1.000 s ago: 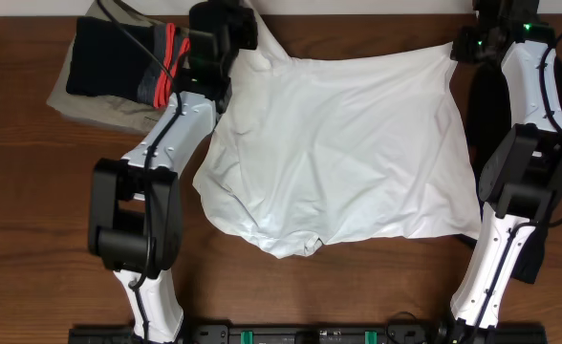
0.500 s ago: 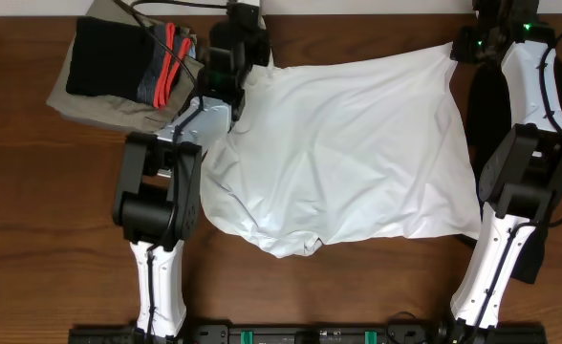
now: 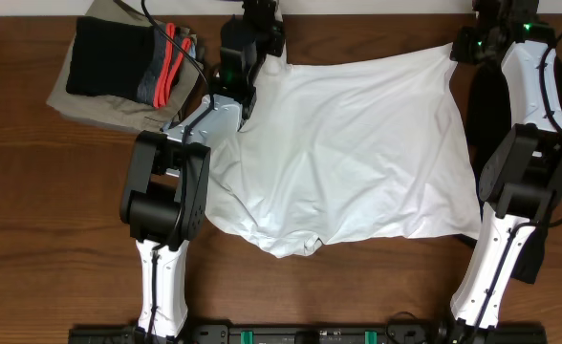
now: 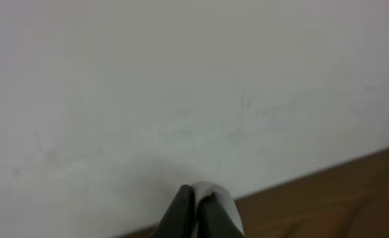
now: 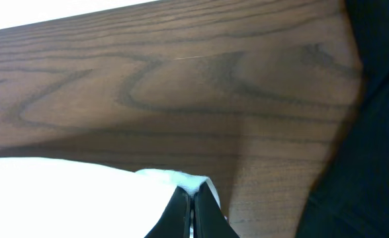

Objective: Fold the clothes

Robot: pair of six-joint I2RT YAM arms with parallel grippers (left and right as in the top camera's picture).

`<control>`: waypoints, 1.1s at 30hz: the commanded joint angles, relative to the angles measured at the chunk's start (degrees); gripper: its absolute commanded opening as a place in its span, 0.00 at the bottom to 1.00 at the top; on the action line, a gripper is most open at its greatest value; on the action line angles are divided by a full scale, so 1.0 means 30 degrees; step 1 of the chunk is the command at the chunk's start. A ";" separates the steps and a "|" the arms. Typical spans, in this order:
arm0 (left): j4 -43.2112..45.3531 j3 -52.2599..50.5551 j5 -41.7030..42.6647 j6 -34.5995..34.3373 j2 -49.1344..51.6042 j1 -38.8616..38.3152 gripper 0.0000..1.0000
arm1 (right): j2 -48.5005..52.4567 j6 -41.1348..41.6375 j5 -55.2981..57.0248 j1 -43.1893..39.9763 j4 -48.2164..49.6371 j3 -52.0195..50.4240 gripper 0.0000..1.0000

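"Where's the left arm (image 3: 171,182) got to?"

"Folded at the elbow near the front, forearm slanting up and to the right, wrist raised at the far edge. The left gripper (image 3: 262,17) is closed tight, fingertips (image 4: 183,201) pressed together. It seems to have a sliver of the white T-shirt (image 3: 357,153) in it, though that angle's poor."

"And the other?"

"The right arm (image 3: 520,172) runs nearly straight back along its side. The right gripper (image 3: 461,45) is pinched on the T-shirt's far corner."

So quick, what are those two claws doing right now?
Left gripper: closed, pinching a far corner of the white T-shirt.
Right gripper: closed, pinching its other far corner.
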 commanded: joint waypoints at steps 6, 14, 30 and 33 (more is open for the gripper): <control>-0.1173 0.0729 0.0007 0.0386 0.0211 -0.0605 0.35 | -0.0648 -0.0153 -0.0080 -0.0095 -0.0087 0.0204 0.01; -0.4707 0.0729 -0.0015 0.0379 -0.0517 -0.0772 0.98 | -0.0648 -0.0153 -0.0087 -0.0095 -0.0576 0.0204 0.01; -2.3263 0.0561 0.0000 0.0160 -0.6586 0.2535 0.98 | -0.0648 -0.0379 -0.0226 -0.0044 -0.1377 0.0204 0.21; -2.4283 0.0372 0.0007 0.0168 -0.6069 0.3206 0.98 | -0.0648 -0.0379 -0.0233 -0.0044 -0.1676 0.0204 0.22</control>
